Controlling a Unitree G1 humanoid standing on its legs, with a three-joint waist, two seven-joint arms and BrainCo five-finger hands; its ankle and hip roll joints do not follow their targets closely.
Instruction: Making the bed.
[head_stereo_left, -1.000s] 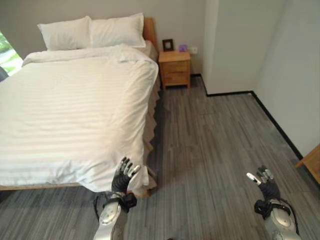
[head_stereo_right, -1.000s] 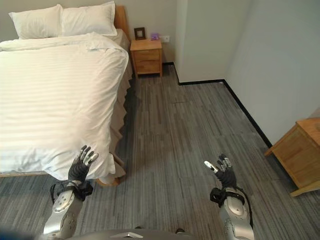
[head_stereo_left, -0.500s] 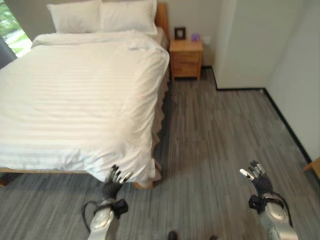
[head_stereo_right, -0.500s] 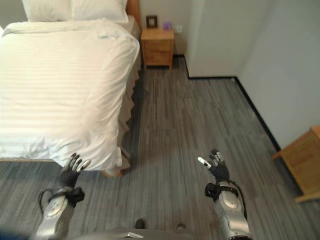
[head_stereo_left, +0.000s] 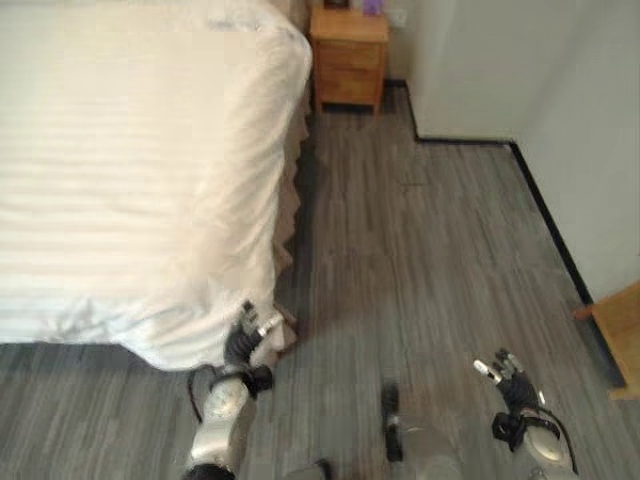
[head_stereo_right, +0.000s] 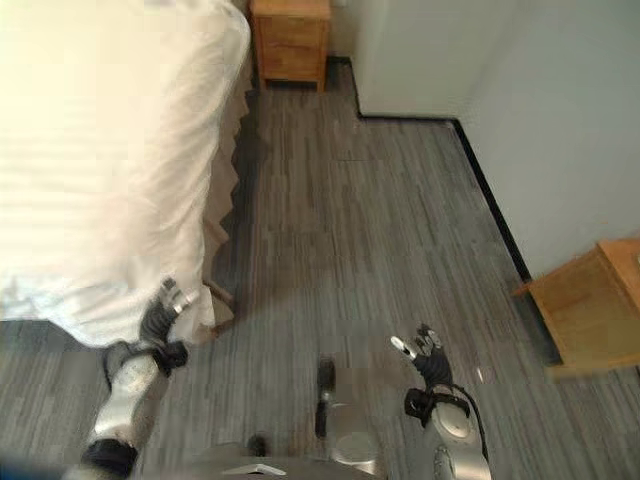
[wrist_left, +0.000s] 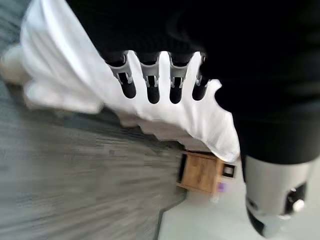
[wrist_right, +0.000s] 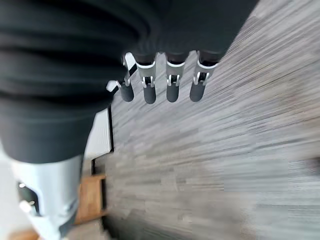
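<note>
- Here the white duvet (head_stereo_left: 130, 170) covers the bed, its lower corner (head_stereo_left: 190, 345) hanging over the foot end toward the grey floor (head_stereo_left: 420, 250).
- The left hand (head_stereo_left: 247, 335), fingers straight and holding nothing, sits right at that corner, the bed stretching away up and leftward.
- The right hand (head_stereo_left: 503, 368), likewise relaxed and empty, hangs over the floor well apart, so the left is clearly nearer.

Duvet (head_stereo_left: 130, 150) showing as soft matt striped white cloth; nightstand (head_stereo_left: 348, 55) smooth wood; floor (head_stereo_left: 430, 270) matt grey wood-grain.

Left hand (head_stereo_left: 243, 342) lowered, fingers (wrist_left: 150, 84) straight; right hand (head_stereo_right: 424, 357) likewise.
</note>
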